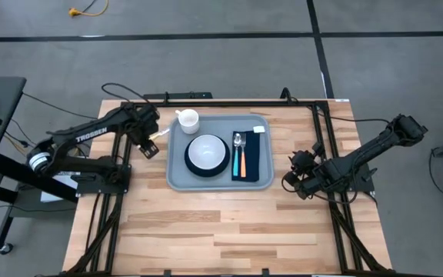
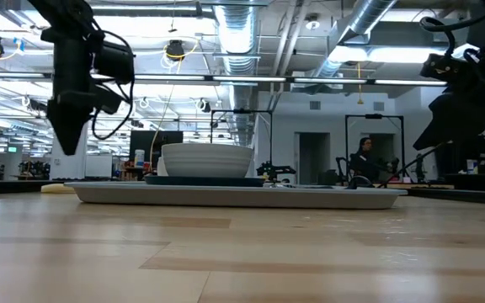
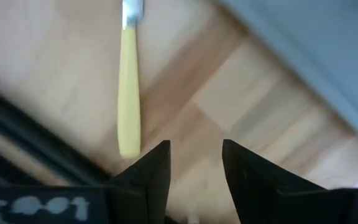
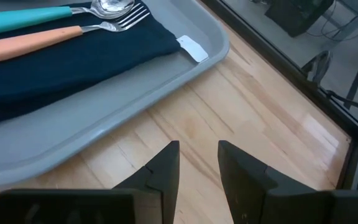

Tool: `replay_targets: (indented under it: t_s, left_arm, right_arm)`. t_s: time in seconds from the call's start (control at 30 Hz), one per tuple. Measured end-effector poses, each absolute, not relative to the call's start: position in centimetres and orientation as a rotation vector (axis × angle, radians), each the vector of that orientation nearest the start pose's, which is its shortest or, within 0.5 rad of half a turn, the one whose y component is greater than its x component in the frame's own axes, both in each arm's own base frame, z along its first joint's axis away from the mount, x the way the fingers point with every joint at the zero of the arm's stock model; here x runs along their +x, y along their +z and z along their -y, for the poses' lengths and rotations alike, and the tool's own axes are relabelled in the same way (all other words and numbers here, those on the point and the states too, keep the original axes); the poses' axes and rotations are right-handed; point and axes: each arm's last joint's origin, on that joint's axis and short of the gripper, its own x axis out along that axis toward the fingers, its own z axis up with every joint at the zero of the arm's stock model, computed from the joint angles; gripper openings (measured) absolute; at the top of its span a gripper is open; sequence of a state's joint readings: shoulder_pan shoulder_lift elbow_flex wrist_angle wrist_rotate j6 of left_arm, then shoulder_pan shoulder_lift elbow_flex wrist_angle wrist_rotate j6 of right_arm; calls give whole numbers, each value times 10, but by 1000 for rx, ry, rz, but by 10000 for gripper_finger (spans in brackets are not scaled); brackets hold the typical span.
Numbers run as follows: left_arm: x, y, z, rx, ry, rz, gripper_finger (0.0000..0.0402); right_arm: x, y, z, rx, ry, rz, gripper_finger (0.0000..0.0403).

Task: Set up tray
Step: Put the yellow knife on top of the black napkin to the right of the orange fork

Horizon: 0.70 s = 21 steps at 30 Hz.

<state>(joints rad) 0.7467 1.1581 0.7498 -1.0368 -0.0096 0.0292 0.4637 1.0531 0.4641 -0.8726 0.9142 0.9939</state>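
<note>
The tray (image 1: 177, 178) sits at the middle of the counter (image 1: 229, 231), toward its far edge, carrying a white bowl (image 1: 207, 150) on a dark plate, a white cup (image 1: 188, 119) at its far left corner, and a navy cloth (image 1: 261, 158) with a spoon (image 1: 238, 154) and fork (image 1: 244, 156) laid on it. A yellow-handled utensil (image 3: 128, 93) lies on the bare wood just left of the tray, seemingly the last piece. The left pincer (image 3: 195, 162) hovers above it, fingers spread and empty. To lift it well, I would centre the fingers across the handle (it lies flat, so come down close to the wood) before closing. The right pincer (image 4: 197, 165) waits right of the tray, fingers parted, holding nothing. The counter is pale wood planks, black-framed; beyond lies an open workshop with ceiling ducts and a person far off.
</note>
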Motion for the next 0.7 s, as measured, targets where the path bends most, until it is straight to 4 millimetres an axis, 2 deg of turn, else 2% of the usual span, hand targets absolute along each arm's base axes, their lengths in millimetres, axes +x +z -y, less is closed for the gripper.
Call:
replay_targets:
  t_s: [0.17, 0.3, 0.4, 0.7]
  left_arm:
    - [134, 207, -126, -427, 612, -1325, 135]
    - [135, 207, -131, -337, 695, -1343, 135]
    - [135, 203, -135, -301, 685, -1383, 135]
    - [150, 169, -151, -348, 594, -1509, 135]
  right_arm:
    - [132, 162, -40, -56, -828, -790, 102]
    - [132, 162, -40, -56, -828, -790, 102]
    - [132, 162, -40, -56, -828, -790, 102]
    - [132, 162, -40, -52, -827, -786, 102]
